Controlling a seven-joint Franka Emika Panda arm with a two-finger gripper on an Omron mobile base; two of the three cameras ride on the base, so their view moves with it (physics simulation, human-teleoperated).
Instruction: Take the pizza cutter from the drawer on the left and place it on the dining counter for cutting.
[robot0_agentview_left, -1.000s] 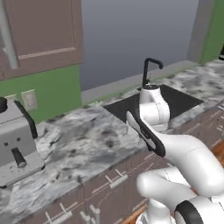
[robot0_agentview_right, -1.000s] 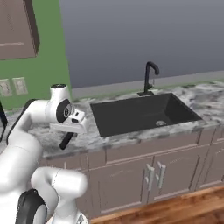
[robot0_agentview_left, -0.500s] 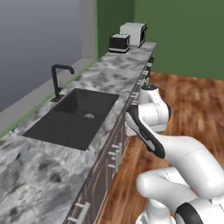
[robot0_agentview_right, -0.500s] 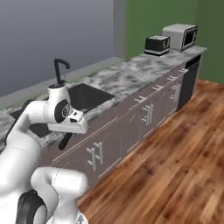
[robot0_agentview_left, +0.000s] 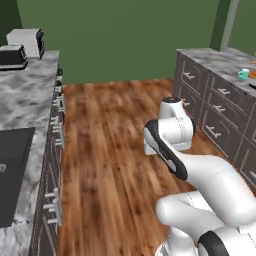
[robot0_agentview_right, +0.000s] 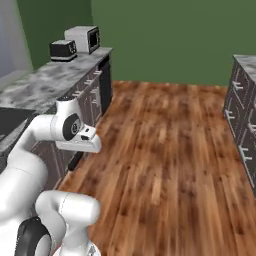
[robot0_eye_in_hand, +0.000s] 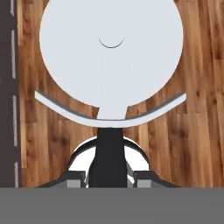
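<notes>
The whole scene has swung round since half a second ago: the base has turned, so the sink (robot0_agentview_left: 11, 170) has slid to the left edge of the left base view and open wooden floor (robot0_agentview_left: 110, 125) lies ahead. That is the cameras moving, not the things.

The pizza cutter (robot0_eye_in_hand: 110, 57) sits in the claw (robot0_eye_in_hand: 110, 177). In the hand view its pale round wheel looms large at the top, with a curved guard under it, and its dark handle runs straight down between the two finger tips. The claw is pressed together on that handle. Behind the wheel there are only floor planks and a dark strip of cabinet front along the left edge, so the cutter hangs above the floor.

The arm is folded close over the base (elbow forward, hand tucked in front).

The dining counter (robot0_agentview_left: 210, 56), marbled over dark drawer fronts, stands off to the right, well apart from the cutter; a small teal cup (robot0_agentview_left: 243, 74) rests on it. The kitchen counter (robot0_agentview_right: 47, 80) runs along the left, carrying a toaster (robot0_agentview_right: 63, 49) and a microwave (robot0_agentview_right: 82, 39) at its far end.
</notes>
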